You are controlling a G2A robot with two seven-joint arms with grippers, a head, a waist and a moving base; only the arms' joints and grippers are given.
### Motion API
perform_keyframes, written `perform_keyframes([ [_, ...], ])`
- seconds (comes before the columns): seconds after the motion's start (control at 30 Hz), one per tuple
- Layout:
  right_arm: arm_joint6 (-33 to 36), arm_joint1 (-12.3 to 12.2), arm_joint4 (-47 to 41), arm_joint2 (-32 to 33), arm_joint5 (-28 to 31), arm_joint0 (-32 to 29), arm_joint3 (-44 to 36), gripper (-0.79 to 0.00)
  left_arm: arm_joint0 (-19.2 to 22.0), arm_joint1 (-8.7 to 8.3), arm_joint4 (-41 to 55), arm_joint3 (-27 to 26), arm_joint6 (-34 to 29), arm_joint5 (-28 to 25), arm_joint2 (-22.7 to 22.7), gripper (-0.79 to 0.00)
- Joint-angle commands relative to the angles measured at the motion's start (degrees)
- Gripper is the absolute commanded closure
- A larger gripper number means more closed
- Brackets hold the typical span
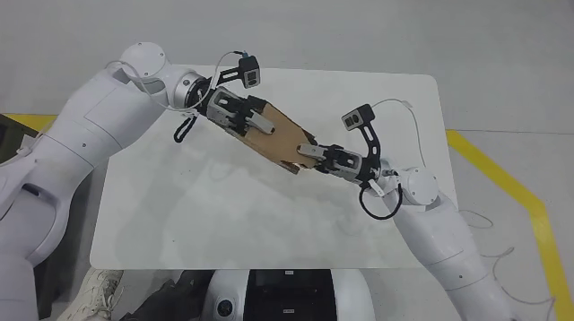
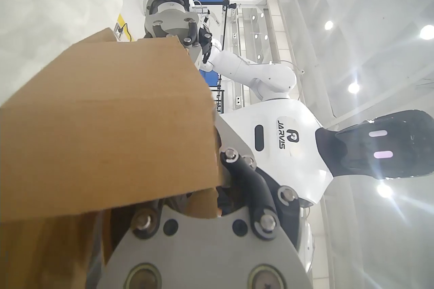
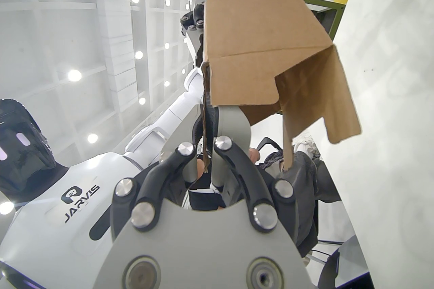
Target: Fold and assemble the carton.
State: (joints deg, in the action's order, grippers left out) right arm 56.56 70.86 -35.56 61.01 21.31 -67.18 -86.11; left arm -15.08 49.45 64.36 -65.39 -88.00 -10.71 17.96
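Counter: white, rounded corners, takes up the middle of the top view.

Carton: plain brown cardboard, held up off the counter between the two arms. In the top view it sits just above centre and runs on a diagonal from upper left to lower right. It is partly squared up. The right wrist view shows one flat panel with a crease line across it. At the near end the flaps are loose, one hanging off the panel and a second angled out toward the counter side. In the left wrist view a broad panel fills the left half of the frame, with a fold edge running across it.

Left gripper: at the carton's upper-left end in the top view. One grey finger lies along the top face. The other is hidden under the cardboard, so it reads as pinching that end.

Right gripper: at the carton's lower-right end. Its fingers are pressed together on a thin cardboard edge seen end-on in the right wrist view.
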Motion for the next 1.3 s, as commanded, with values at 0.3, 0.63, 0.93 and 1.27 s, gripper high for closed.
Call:
perform_keyframes([
  [0.3, -0.82, -0.16, -0.33, 1.32, 0.31, -1.16, -1.20, -0.785, 0.40, 0.19, 0.20, 1.39, 0.00, -0.82, 0.04, 0.000],
  [0.63, -0.95, -0.47, -0.39, 2.86, 0.58, -2.60, -2.54, -0.785, 0.25, 0.50, 0.45, 2.15, 0.00, -0.43, 0.33, 0.000],
  [0.93, -0.99, -0.15, -1.93, 2.68, 5.23, -2.84, -3.50, -0.785, 0.21, 1.44, -0.44, 2.82, 0.00, -0.04, 0.08, 0.000],
  [1.27, 1.62, 0.48, -5.24, 0.69, 8.07, -1.91, -3.48, -0.785, 0.10, 2.76, 0.06, 5.72, 0.00, -0.04, 0.57, 0.000],
])
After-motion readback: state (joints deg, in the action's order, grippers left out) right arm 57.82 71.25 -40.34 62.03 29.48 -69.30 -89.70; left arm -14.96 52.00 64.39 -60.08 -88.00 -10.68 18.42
